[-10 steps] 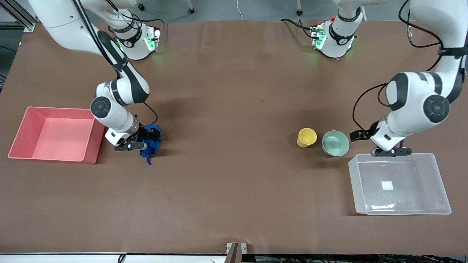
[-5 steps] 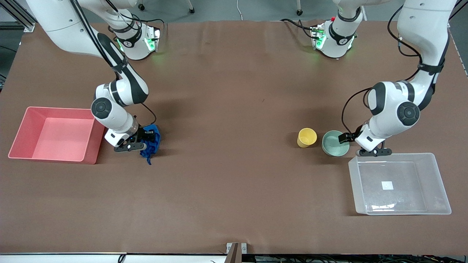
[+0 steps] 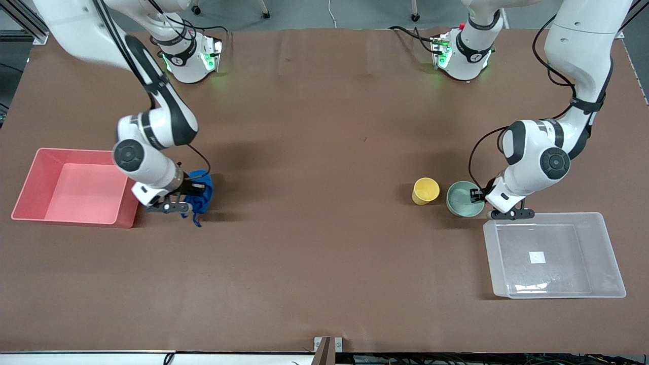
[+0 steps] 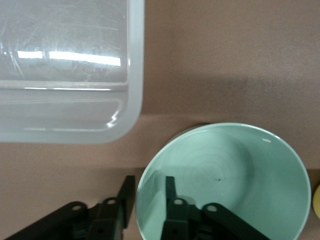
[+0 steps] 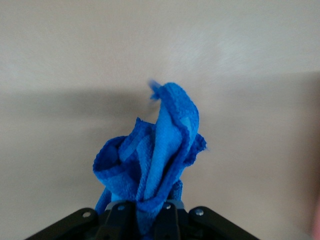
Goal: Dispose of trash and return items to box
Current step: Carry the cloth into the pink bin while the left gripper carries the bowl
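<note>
The blue trash wad hangs from my right gripper, which is shut on it just above the table beside the pink bin; its thin tail dangles below. In the right wrist view the wad bunches up out of the closed gripper. My left gripper is open at the mint-green bowl, at the side toward the clear box. In the left wrist view, one finger is inside the bowl and the other is outside its rim. The yellow cup stands beside the bowl.
The opaque pink bin sits at the right arm's end of the table, empty. The clear box holds nothing; its corner shows in the left wrist view close to the bowl. The yellow cup's edge also shows there.
My right gripper has raised the blue wad and carried it toward the pink bin. My left gripper has moved from the clear box's edge to the bowl's rim.
</note>
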Action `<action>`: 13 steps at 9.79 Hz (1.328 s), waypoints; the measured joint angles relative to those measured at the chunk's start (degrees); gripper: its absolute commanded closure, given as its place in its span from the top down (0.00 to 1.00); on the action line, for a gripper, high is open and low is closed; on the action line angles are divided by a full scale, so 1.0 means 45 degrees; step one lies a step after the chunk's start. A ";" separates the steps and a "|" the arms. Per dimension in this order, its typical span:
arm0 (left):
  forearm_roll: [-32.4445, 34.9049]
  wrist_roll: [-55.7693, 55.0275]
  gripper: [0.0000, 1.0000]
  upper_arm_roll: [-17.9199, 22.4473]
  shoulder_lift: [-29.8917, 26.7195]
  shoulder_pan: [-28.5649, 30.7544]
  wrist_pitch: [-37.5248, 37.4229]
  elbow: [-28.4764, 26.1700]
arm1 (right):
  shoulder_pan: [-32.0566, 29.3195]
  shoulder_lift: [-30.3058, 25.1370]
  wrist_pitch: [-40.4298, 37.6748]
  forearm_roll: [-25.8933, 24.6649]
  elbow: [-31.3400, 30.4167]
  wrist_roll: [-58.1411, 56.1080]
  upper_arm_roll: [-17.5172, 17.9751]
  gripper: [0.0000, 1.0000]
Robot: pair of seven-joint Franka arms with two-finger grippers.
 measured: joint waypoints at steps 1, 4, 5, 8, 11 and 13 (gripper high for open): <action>0.0001 0.0011 0.02 -0.0012 0.0058 -0.0014 0.0098 0.0002 | -0.0107 -0.0995 -0.2168 0.0001 0.0960 0.0034 -0.0018 0.01; 0.0002 0.0163 0.01 -0.0163 -0.0412 -0.0055 -0.0119 0.0245 | -0.0615 -0.3103 -0.5466 -0.0059 0.2371 -0.2825 -0.1918 0.01; 0.0002 0.0187 0.01 -0.0180 -0.0876 -0.0065 -0.0764 0.0523 | -0.0735 -0.3065 -0.5352 -0.0098 0.2310 -0.4573 -0.3259 0.01; 0.0002 0.0496 0.00 -0.0164 -0.2020 0.0014 -0.4101 0.2920 | -0.0973 -0.2098 -0.2446 -0.0178 0.1060 -0.7609 -0.5819 0.01; 0.0007 0.1393 0.00 0.0030 -0.1118 0.0382 -0.5704 0.5854 | -0.0974 -0.0248 0.1034 -0.0191 -0.0416 -0.7898 -0.6255 0.09; 0.0007 0.2819 0.00 0.0053 0.0596 0.1323 -0.6298 0.7919 | -0.0967 0.0895 0.3416 -0.0190 -0.1121 -0.7898 -0.6237 1.00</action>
